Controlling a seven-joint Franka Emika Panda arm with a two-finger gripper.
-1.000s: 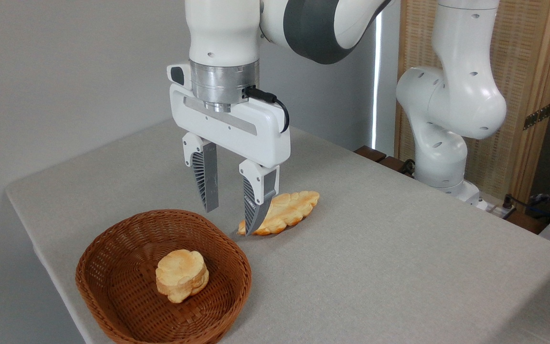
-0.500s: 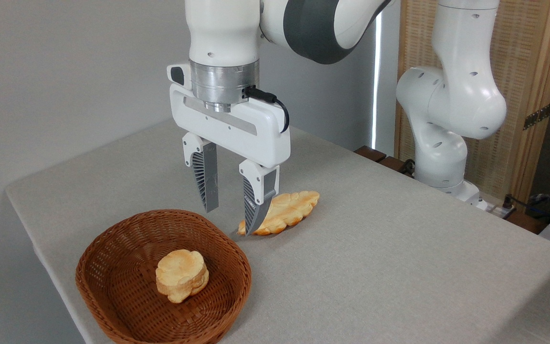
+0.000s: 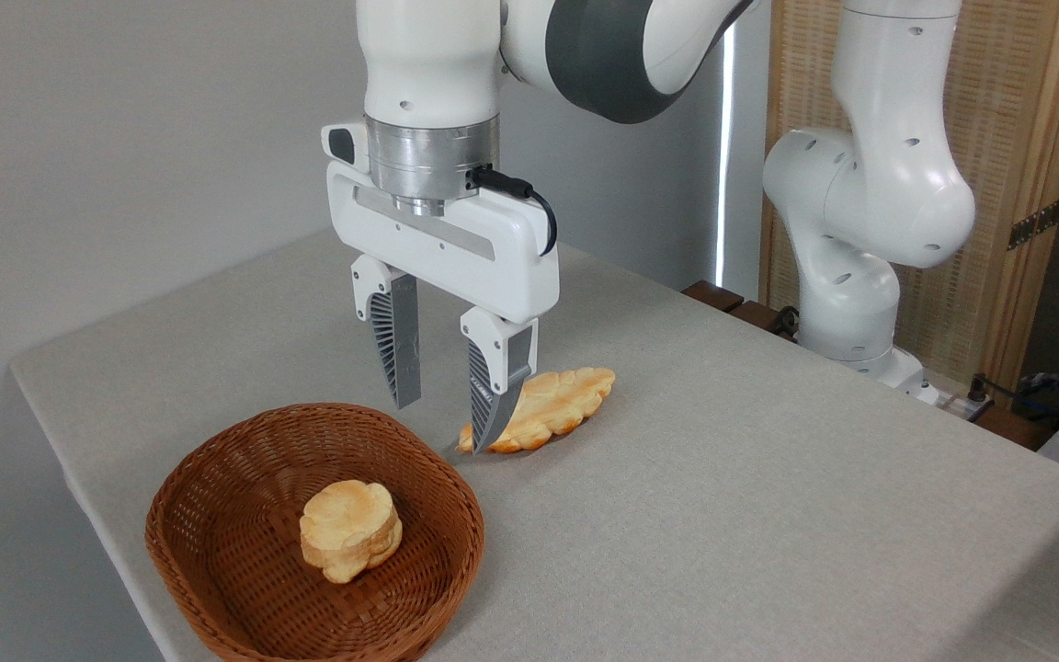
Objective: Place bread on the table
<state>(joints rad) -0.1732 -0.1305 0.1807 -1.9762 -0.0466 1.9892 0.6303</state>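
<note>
My empty gripper [image 3: 447,405], jaws parted, hovered above the table [image 3: 768,515]; the round bun [image 3: 350,531] lay in the wicker basket [image 3: 217,570] at seven o'clock.

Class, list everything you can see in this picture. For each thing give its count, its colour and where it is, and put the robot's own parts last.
bread: one, pale golden with a toasted top, lying inside the basket.
wicker basket: one, brown, near the front left corner of the table.
flat bread: one, golden, long and leaf-shaped, on the table behind the basket, partly hidden by one finger.
table: one, covered in light grey cloth, filling most of the view.
wooden screen: one, light brown, at the back right.
cables: dark, at the right edge; the count is unclear.
robot arm: one, white and grey, base at the back right.
gripper: one, white with grey fingers, open, empty, above the table behind the basket.
</note>
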